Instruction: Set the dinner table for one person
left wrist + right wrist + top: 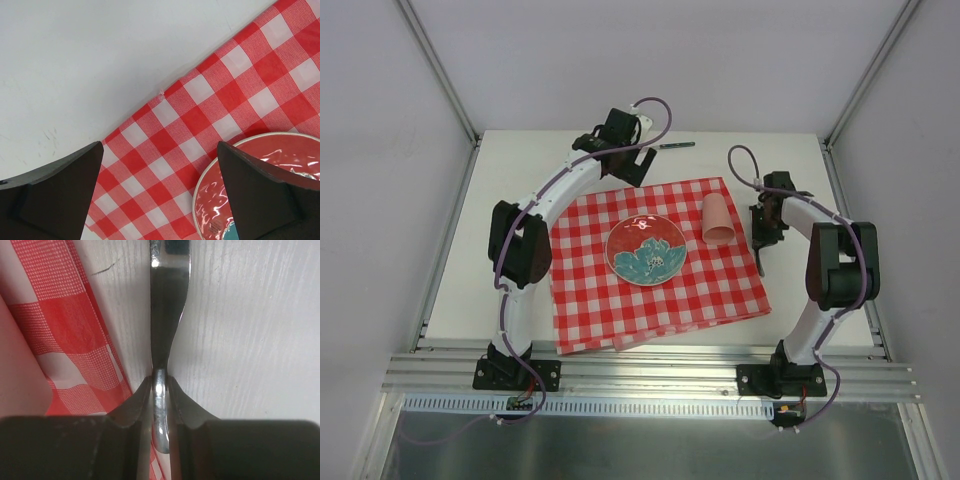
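Along the near edge runs the aluminium rail [650, 378] of the tabletop [520, 200], with both arm bases bolted to it. The off-white surface stretches back from there. A red-and-white checked cloth [650, 300] lies across its middle, slightly skewed. A red plate [646, 249] with a teal flower sits near the cloth's centre.

Just off the cloth's right edge, the right gripper [160, 390] is clenched on the thin neck of a shiny metal utensil [169, 315]. The handle runs away from the fingers over bare tabletop, alongside the cloth's border. The pictures do not show what kind of utensil it is, but it rests on the surface.

A pink cup [719, 222] lies on its side on the cloth, just right of the plate and near that gripper.

Farther back, the left gripper [159, 170] hangs over the cloth's far left border, fingers spread wide and holding nothing, with the plate's rim under its right finger.

Farthest, a slim dark object [675, 145] lies on the bare surface, too small to identify.
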Robot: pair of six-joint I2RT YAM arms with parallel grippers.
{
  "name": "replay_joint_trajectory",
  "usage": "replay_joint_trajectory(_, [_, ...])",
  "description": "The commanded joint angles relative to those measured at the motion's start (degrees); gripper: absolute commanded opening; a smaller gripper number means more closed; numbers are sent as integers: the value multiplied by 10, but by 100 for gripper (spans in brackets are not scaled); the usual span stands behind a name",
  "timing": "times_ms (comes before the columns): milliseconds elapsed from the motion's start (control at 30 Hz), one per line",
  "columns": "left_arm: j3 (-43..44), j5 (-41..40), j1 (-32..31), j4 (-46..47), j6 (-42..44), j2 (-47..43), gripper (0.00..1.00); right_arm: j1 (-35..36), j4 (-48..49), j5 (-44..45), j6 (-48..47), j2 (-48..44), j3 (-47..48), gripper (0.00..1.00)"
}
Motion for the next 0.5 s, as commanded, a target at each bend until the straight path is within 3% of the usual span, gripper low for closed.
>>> replay_joint_trajectory(0, [2, -11, -5, 4, 4, -34, 99, 17, 37, 45, -26, 7, -44, 8])
replay_joint_trajectory(67, [6, -7, -5, 4, 1, -32, 99, 22, 55, 54, -40, 6, -55, 0])
replay_joint_trajectory(467, [8, 1, -4, 5, -6, -31, 99, 29, 83, 56, -17, -70, -94, 0])
